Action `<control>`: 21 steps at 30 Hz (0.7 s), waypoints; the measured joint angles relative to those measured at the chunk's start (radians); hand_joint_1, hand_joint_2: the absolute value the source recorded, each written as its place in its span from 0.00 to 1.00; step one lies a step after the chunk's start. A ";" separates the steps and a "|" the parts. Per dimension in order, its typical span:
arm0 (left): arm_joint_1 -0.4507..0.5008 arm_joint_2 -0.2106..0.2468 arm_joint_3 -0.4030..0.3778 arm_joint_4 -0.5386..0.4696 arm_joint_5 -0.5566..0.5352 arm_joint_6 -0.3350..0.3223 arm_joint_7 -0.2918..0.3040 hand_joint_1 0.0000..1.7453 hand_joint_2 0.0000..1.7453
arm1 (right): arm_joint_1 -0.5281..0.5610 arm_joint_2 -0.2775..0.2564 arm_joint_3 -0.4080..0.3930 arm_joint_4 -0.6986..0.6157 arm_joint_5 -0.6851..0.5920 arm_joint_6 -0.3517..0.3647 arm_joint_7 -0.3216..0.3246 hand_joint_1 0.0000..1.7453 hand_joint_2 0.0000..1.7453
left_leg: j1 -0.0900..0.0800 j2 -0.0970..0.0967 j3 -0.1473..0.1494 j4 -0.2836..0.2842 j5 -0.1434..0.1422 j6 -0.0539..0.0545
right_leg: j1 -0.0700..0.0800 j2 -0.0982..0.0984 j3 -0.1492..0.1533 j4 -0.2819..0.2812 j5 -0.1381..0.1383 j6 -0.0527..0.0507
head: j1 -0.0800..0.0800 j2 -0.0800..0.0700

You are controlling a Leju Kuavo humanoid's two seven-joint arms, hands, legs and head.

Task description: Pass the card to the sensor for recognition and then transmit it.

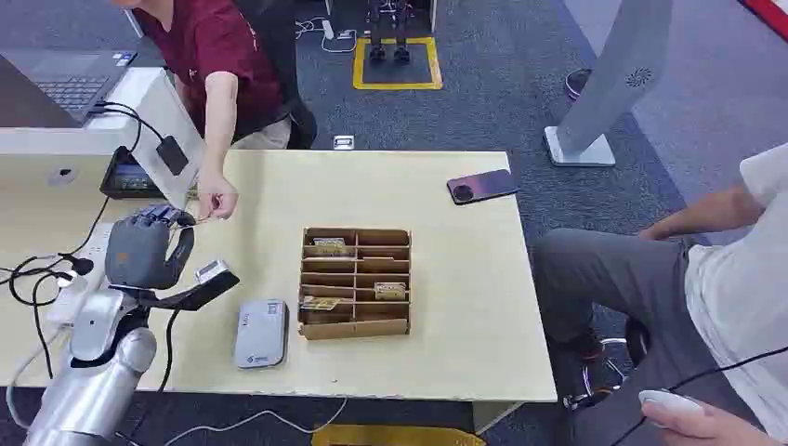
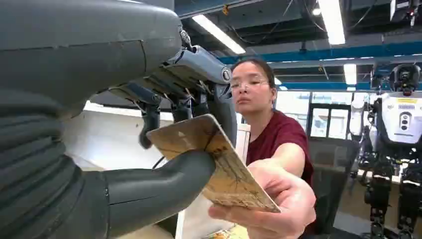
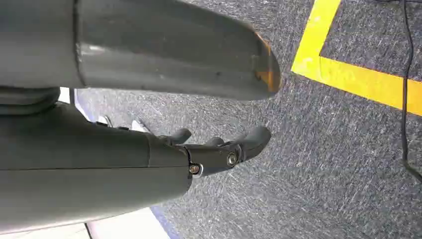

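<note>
the left hand [image 1: 144, 246] is raised over the left end of the pale wooden table [image 1: 446, 353], its back toward the head camera; in the left wrist view its thick thumb [image 2: 164, 186] presses up under a worn tan card [image 2: 219, 167] while the darker fingers [image 2: 199, 94] arch above it, so the card is pinched in that hand [image 2: 124, 164]; the far end of the same card rests in the fingers of a person's hand [image 2: 273, 204], which grips it from the other side; in the head view that person's hand [image 1: 216, 202] meets the robot's fingertips just beside the white counter [image 1: 56, 149], the arm coming from a person in a dark red shirt [image 1: 218, 46] sitting behind the table; the card itself is too small to make out there.

the grey card reader [image 1: 260, 333] lies flat near the front edge of the table, just left of a cardboard sorter box [image 1: 355, 282] whose slots hold a few more cards; a dark phone [image 1: 481, 186] lies toward the back right of the table, well apart from both; a seated person in grey trousers [image 1: 604, 279] is at the right edge.

the right hand [image 3: 219, 149] hangs over grey carpet with a yellow floor line [image 3: 348, 74], fingers loosely curled with nothing in them.
</note>
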State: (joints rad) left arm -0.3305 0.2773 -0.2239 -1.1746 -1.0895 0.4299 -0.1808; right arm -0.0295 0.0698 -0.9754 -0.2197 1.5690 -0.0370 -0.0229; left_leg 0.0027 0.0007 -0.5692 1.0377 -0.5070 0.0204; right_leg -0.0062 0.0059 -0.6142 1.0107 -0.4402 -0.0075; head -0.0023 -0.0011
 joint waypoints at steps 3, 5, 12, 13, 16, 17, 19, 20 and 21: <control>0.000 0.000 0.000 0.000 0.000 0.000 0.000 1.00 1.00 | 0.000 0.000 0.000 0.000 0.000 0.000 0.000 0.00 0.00 | 0.000 0.000 0.000 0.000 0.000 0.000 | 0.000 0.000 0.000 0.000 0.000 0.000 | 0.000 0.000; 0.000 0.000 0.000 0.000 0.000 -0.003 0.000 1.00 1.00 | 0.000 0.000 0.000 0.000 0.000 0.000 0.000 0.00 0.00 | 0.000 0.000 0.000 0.000 0.000 0.000 | 0.000 0.000 0.000 0.000 0.000 0.000 | 0.000 0.000; 0.000 0.001 0.000 0.000 0.000 -0.021 0.000 0.96 1.00 | 0.000 0.000 0.000 0.000 0.000 0.001 0.000 0.00 0.00 | 0.000 0.000 0.000 0.000 0.001 -0.001 | 0.000 0.000 0.000 0.000 0.000 0.000 | 0.000 0.000; 0.000 0.001 0.000 0.000 0.000 -0.024 0.000 0.96 1.00 | 0.000 0.000 0.000 0.000 0.000 0.001 0.000 0.00 0.00 | 0.000 0.000 0.000 0.000 0.001 -0.001 | 0.000 0.000 0.000 0.000 0.000 0.000 | 0.000 0.000; 0.000 0.001 0.000 0.000 0.000 -0.024 0.000 0.96 1.00 | 0.000 0.000 0.000 0.000 0.000 0.001 0.000 0.00 0.00 | 0.000 0.000 0.000 0.000 0.001 -0.001 | 0.000 0.000 0.000 0.000 0.000 -0.001 | 0.000 0.000; 0.000 0.001 0.000 0.000 0.000 -0.024 0.000 0.99 1.00 | 0.000 0.000 0.000 0.000 0.000 0.001 0.000 0.00 0.00 | 0.000 0.000 0.000 0.000 0.001 -0.001 | 0.000 0.000 0.000 0.000 0.000 -0.001 | 0.000 0.000; 0.001 0.001 0.000 0.000 0.000 -0.024 0.000 1.00 1.00 | 0.000 0.000 0.000 0.000 0.000 0.001 0.000 0.00 0.00 | 0.000 0.000 0.000 0.000 0.001 -0.001 | 0.000 0.000 0.000 0.000 0.000 -0.001 | 0.000 0.000; 0.001 0.002 0.000 0.000 0.000 -0.025 0.000 1.00 1.00 | 0.000 0.000 0.000 0.000 0.000 0.001 0.000 0.00 0.00 | 0.000 0.000 0.000 0.000 0.001 -0.001 | 0.000 0.000 0.000 0.000 0.000 -0.001 | 0.000 0.000; 0.002 0.002 0.000 0.000 0.000 -0.026 0.000 1.00 1.00 | 0.000 0.000 0.000 0.000 0.000 0.001 0.000 0.00 0.00 | 0.000 0.000 0.000 0.000 0.001 -0.001 | 0.000 0.000 0.000 0.000 0.000 -0.001 | 0.000 0.000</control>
State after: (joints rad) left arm -0.3289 0.2789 -0.2235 -1.1746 -1.0895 0.4036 -0.1808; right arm -0.0291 0.0698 -0.9751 -0.2197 1.5690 -0.0359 -0.0225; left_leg 0.0028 0.0007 -0.5691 1.0377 -0.5060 0.0189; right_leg -0.0061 0.0056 -0.6141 1.0109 -0.4398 -0.0081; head -0.0023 -0.0015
